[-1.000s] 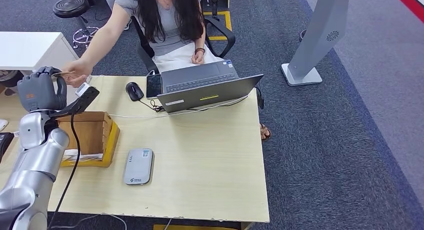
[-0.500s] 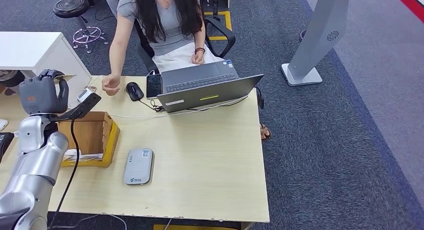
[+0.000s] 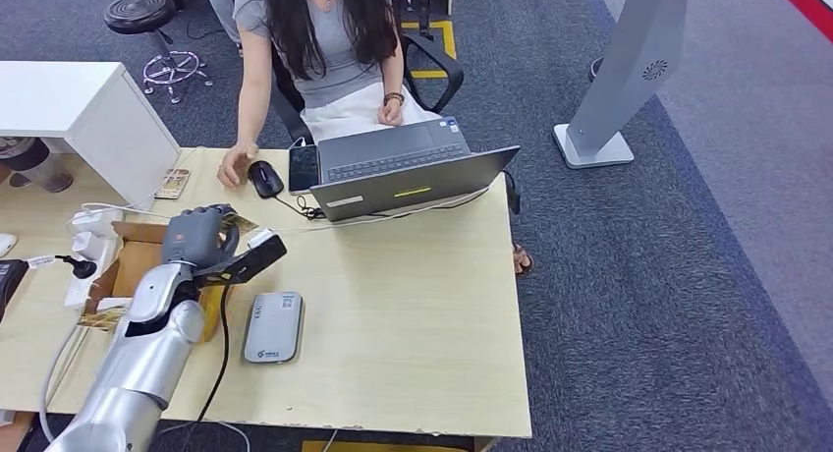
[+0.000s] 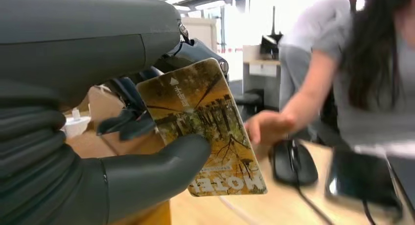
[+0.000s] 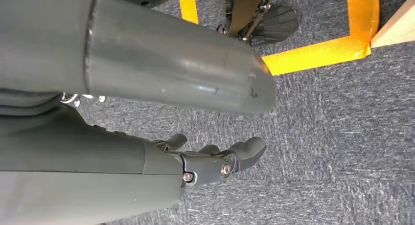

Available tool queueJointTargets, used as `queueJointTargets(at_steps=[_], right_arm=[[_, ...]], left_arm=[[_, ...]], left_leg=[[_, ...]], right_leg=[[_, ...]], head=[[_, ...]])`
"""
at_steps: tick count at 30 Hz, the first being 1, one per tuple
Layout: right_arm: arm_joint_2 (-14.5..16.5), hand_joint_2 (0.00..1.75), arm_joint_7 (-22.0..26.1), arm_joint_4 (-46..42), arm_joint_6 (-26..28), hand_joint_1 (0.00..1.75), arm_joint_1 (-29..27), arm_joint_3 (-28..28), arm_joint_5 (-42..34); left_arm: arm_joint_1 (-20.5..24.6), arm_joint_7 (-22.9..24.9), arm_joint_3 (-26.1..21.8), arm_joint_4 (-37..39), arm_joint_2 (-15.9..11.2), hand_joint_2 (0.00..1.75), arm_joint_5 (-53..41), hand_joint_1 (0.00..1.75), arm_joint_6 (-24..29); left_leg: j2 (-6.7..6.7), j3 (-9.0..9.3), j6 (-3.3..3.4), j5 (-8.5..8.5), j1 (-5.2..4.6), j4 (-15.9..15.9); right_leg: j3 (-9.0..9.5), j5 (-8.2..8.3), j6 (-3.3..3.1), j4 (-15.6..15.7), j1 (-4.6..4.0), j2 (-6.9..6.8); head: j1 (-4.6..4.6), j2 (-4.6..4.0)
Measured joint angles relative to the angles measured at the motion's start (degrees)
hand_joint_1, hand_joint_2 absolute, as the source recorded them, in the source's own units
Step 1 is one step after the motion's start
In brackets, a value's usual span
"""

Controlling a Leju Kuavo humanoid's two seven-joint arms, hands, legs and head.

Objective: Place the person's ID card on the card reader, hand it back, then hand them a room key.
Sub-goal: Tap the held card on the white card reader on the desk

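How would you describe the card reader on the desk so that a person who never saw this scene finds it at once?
Start at the light wooden desk with the open grey laptop. On its near part, beside the yellow-edged wooden box, lies the card reader: a flat silver-grey slab with rounded corners. Unlike the black mouse and dark phone by the laptop, it is pale and lies alone.

On the card (image 4: 205, 132) held in the left robot hand (image 4: 98, 137) we read, upside down in the left wrist view, pale letters that look like "HOTEL", though the first letters are partly covered. A small arrow and a short line of print near its other end stay unreadable to us.
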State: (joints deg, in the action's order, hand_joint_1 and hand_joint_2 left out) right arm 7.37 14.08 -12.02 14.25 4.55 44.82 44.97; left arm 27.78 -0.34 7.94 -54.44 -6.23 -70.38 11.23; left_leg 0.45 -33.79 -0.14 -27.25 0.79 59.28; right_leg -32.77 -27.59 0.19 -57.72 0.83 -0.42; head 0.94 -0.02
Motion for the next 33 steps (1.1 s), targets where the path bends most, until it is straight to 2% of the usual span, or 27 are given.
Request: queueJointTargets(at_steps=[4,9,27,33], right_arm=[[0.0,0.0,0.03,0.02,-0.01,0.0,-0.12,0.92,0.04],[0.0,0.0,0.04,0.02,-0.02,0.0,-0.18,1.33,0.06],[0.0,0.0,0.13,0.02,-0.21,0.0,-0.26,2.06,0.7],[0.0,0.0,0.13,0.04,-0.26,0.0,-0.29,2.26,1.08]], left_arm=[[-2.43,1.87,6.11,-3.33,0.69,1.75,0.52,1.75,-3.65],[-3.26,2.34,9.59,-5.19,0.96,1.75,0.86,1.75,-4.39],[-3.86,3.91,12.57,-6.97,0.25,1.75,1.22,1.75,-5.96],[-5.86,6.0,12.67,-9.22,-0.14,1.75,-0.6,1.75,-2.47]], left_leg=[[-0.1,0.04,0.04,-0.02,-0.05,0.0],[-0.12,0.07,0.05,0.0,-0.04,-0.01],[-0.13,0.06,0.05,0.02,-0.05,-0.01],[-0.12,0.05,0.04,0.02,-0.05,-0.01]], right_leg=[[0.04,-0.04,0.05,0.0,0.07,-0.11],[0.08,-0.04,0.06,-0.02,0.06,-0.13],[0.09,-0.04,0.06,-0.02,0.06,-0.13],[0.06,-0.05,0.06,-0.02,0.06,-0.11]], head=[[0.14,0.0],[0.13,0.0],[0.13,0.0],[0.12,0.0]])
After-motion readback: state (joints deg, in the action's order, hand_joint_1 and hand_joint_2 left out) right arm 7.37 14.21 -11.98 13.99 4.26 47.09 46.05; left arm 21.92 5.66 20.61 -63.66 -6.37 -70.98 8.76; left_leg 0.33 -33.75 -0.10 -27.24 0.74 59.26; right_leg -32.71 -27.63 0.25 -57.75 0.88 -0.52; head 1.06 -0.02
